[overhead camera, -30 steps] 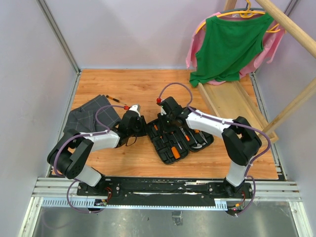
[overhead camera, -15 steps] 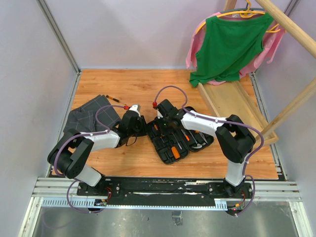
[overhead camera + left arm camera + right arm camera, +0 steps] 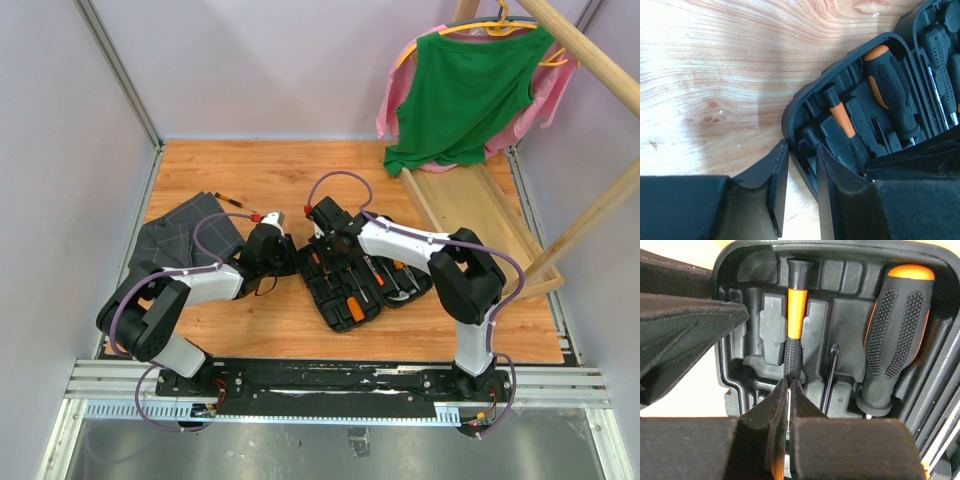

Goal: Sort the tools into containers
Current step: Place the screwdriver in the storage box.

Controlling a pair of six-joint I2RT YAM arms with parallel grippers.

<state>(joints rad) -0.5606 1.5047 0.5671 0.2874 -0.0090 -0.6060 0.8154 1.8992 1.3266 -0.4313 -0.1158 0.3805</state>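
Tool case [image 3: 805, 92] lies open on the table [image 3: 260, 180], about mid-table, btwn the two arms; black, w/ moulded slots inside.

L gripper [image 3: 802, 146] sits at the case end nearest the L arm, fingers astride the rim; one finger is outside against the wall, the other inside the shell; jaws partly closed and clamped on that rim.

R gripper [image 3: 789, 382] is down in the same half of the case; jaws closed tight, tips together right at the black lower end of the small screwdriver [image 3: 795, 315]; can't tell if the thin shaft is nipped btwn them, as the fingers hide it.

Small screwdriver has an orange-and-black handle and lies flat in its slot near that end wall. Big screwdriver [image 3: 892, 335], black grip w/ orange cap, lies in the next slot alongside; a thin dark bit [image 3: 831, 372] lies btwn the two.

Top view shows more orange-handled tools in the case; too small to name.

One loose screwdriver [image 3: 232, 201] lies on the table just past the cloth [image 3: 190, 235], well apart from the case; cloth is grey, folded, behind the L forearm. Wooden tray [image 3: 470, 200] is at far R; green shirt [image 3: 465, 90] hangs above it.
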